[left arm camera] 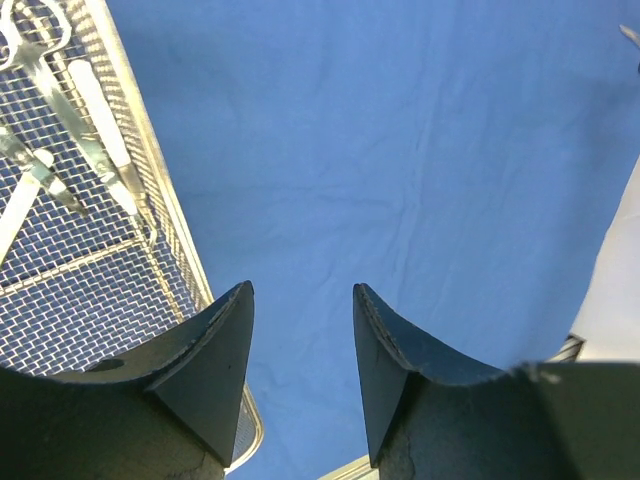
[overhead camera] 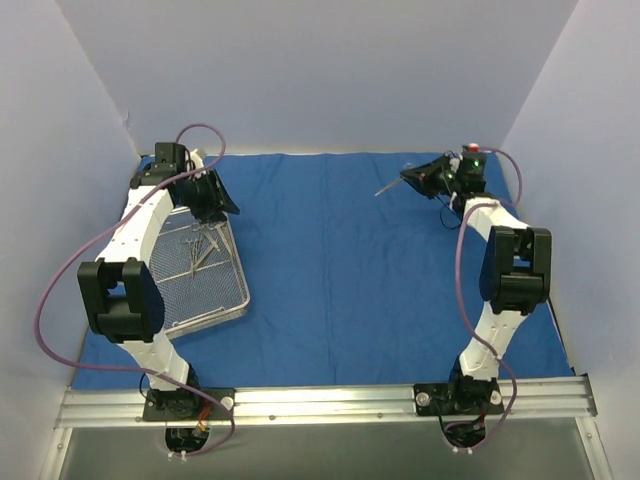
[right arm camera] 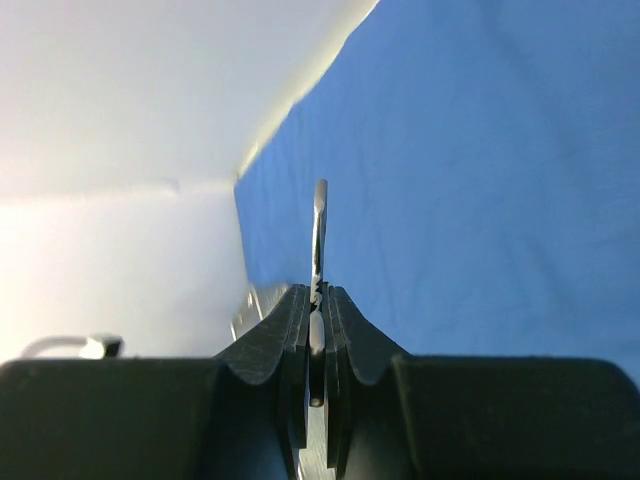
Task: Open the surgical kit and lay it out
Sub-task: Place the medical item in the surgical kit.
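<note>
Both jaws of the right gripper [right arm camera: 318, 305] are pressing tight on one thin silver instrument [right arm camera: 319, 215], whose tip is sticking out past them and pointing over the royal-blue cloth wrap [overhead camera: 340, 270]. That gripper is hanging above the far right part of the cloth, apart from it. The left gripper [left arm camera: 300, 340] is hovering with its jaws apart and nothing between them, over the long rim of the wire-mesh tray [left arm camera: 150, 180] and the cloth just beside it. The tray is sitting on the left side of the spread cloth, and the other instruments [overhead camera: 200, 245] are lying in a loose cluster in its far half. Each instrument is probably going to handle as light, stiff, smooth steel, so it is likely to pivot or slip in a narrow pinch. Taking hold across the shank near the hinge, rather than at the tip or the finger rings, is looking safest. Overlapping pieces are risking a snag when one is lifted.
</note>
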Available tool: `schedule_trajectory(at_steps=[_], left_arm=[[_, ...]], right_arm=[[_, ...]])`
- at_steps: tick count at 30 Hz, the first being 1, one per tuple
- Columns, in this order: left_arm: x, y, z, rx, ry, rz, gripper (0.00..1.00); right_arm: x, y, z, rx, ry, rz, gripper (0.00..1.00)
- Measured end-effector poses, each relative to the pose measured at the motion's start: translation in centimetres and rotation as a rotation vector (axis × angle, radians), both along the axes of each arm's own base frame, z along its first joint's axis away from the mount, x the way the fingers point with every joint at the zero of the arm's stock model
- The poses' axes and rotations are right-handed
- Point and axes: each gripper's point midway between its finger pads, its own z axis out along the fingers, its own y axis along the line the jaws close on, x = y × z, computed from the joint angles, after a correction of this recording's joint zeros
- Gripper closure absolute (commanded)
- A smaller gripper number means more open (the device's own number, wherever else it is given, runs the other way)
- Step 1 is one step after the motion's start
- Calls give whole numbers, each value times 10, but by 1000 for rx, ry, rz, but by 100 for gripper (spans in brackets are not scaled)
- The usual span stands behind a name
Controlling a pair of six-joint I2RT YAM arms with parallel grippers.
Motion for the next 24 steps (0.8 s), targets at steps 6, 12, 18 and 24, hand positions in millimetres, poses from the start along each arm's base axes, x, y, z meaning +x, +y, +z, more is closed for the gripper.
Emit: schedule_trajectory(at_steps=[6,12,18,24], left_arm=[[8,14,-32,-37,104,53,50],[21,17,-48,-51,148,65,51],[26,17,-44,-54,133,64,51],[28,22,-44,-58,132,74,51]], right_arm=[[10,-61,-23,139,-44,-225,100],[19,-109,-38,248,-107,-393,100],[16,-132,-53,263,-120,-474,100],[8,-153,-74,225,-79,-536,100]])
